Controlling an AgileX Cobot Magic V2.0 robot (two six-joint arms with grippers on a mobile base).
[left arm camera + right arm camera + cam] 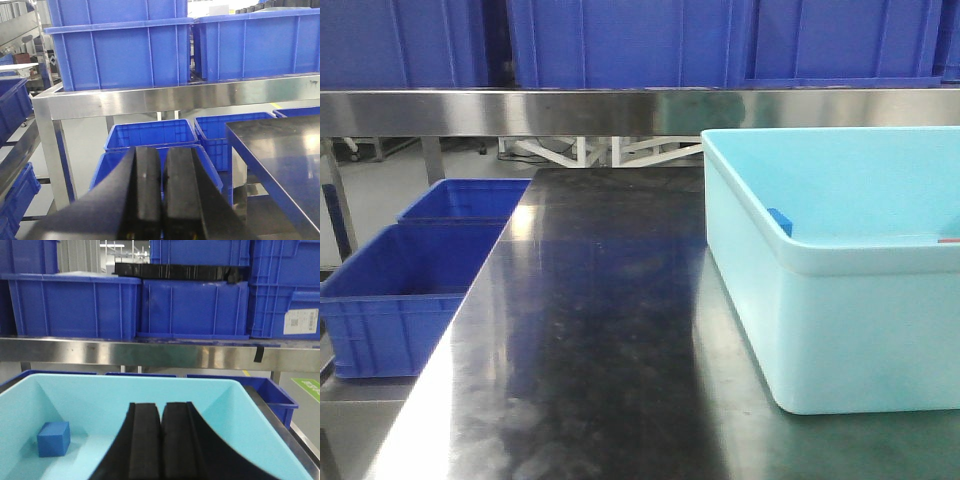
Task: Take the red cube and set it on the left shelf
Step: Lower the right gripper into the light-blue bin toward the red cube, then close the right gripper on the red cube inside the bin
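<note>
The red cube cannot be plainly found. The only hint is a thin reddish streak (948, 240) at the right edge of the front view, low on the inner wall of the pale-blue tub (840, 340); it is too small and too cut off to call a cube. In the right wrist view the tub's floor shows only a blue cube (53, 438) at lower left, apart from the walls. The fingers (145, 445) of the right pincer (161, 412) cover the middle of that floor, so the red one may lie behind them or out of frame. The tub stands on the right part of the dark steel bench (600, 330), probably to keep the cubes gathered within the right arm's reach.

The far shelf (175, 96) runs across the upper part of every view, its steel front rail backed by large dark-blue crates (120, 50) packed side by side. Free room for a cube there is hard to make out. Lower blue crates (410, 290) sit beyond the bench's left edge.

The right pincer is closed on nothing, fingers pressed together, aimed over the tub's near wall. The left pincer (163, 155) is likewise closed and empty, off the bench's left edge and facing the shelf. This looks like a waiting pose, with no grasp begun.
</note>
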